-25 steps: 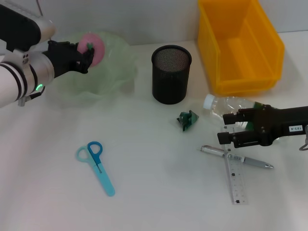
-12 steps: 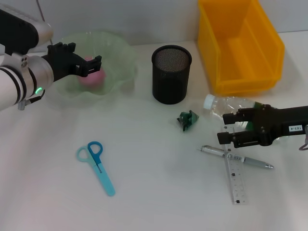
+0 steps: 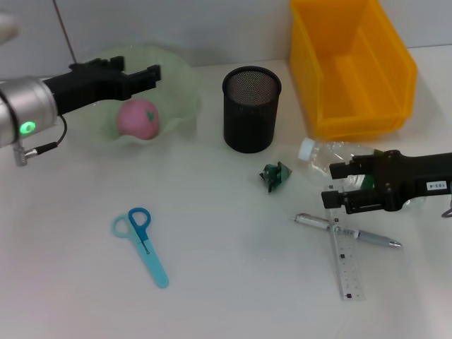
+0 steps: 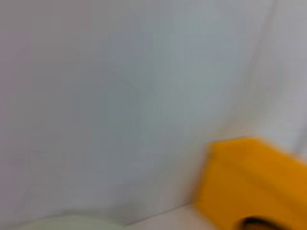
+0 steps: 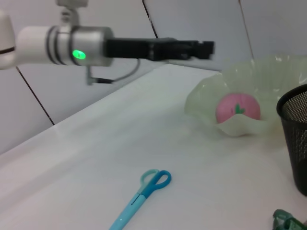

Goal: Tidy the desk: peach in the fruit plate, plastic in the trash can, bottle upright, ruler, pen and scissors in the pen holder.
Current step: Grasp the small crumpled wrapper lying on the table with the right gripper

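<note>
The left end effector (image 3: 145, 74), fingers spread wide and empty, hovers above the translucent pale-green fruit plate (image 3: 180, 78); the pink peach (image 3: 138, 118) lies inside it. The right end effector (image 3: 337, 188), jaws apart and holding nothing, sits at the clear plastic bottle (image 3: 332, 154) lying on its side on the white tabletop (image 3: 226, 282). To right the bottle well, it should probably grip near the neck and pivot slowly, clear of the crumpled green plastic scrap (image 3: 275, 176).
</note>
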### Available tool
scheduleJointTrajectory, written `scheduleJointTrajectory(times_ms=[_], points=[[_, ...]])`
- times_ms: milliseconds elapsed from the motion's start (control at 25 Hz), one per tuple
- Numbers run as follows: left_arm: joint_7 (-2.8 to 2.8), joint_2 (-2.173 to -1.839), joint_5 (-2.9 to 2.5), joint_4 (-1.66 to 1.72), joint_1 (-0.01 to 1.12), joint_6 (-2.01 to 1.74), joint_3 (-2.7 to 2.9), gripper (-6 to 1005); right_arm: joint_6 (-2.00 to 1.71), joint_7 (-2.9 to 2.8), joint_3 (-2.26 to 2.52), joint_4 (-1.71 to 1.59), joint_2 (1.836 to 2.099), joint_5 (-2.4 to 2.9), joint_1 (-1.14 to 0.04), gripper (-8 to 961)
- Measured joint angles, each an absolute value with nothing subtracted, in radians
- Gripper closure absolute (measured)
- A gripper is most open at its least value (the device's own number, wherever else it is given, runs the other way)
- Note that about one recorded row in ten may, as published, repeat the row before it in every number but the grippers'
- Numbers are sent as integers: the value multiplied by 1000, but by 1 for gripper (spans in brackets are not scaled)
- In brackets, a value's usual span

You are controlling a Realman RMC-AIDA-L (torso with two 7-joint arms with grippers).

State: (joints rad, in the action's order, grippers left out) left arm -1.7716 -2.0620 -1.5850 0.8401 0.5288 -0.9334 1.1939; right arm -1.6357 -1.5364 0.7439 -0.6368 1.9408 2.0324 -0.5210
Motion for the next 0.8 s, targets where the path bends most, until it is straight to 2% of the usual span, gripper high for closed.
scheduleJointTrajectory(times_ms=[40,80,280,400,600,800], points=[[-1772,-2062,-1585,840,529,-933,1194,206,-1639,-1536,744,-647,1941,2032,-519,263],[-1765,-2056,-1589,834,517,-1128,1097,208,-1648,-1539,743,-660,1942,2031,-516,264],[-1724,-2023,-1615,806,480,-1461,1060,208,-1669,-1541,731,-686,1943,2030,-515,268],[-1692,-2028,-1641,806,466,-1521,1065,209,-1686,-1541,729,-704,1944,2030,-516,271],[-1599,-2056,-1699,805,439,-1580,1060,209,-1742,-1581,736,-784,1947,2028,-549,276],[-1555,-2060,-1708,803,416,-1579,1064,209,-1758,-1776,856,-970,1947,2127,-654,281]])
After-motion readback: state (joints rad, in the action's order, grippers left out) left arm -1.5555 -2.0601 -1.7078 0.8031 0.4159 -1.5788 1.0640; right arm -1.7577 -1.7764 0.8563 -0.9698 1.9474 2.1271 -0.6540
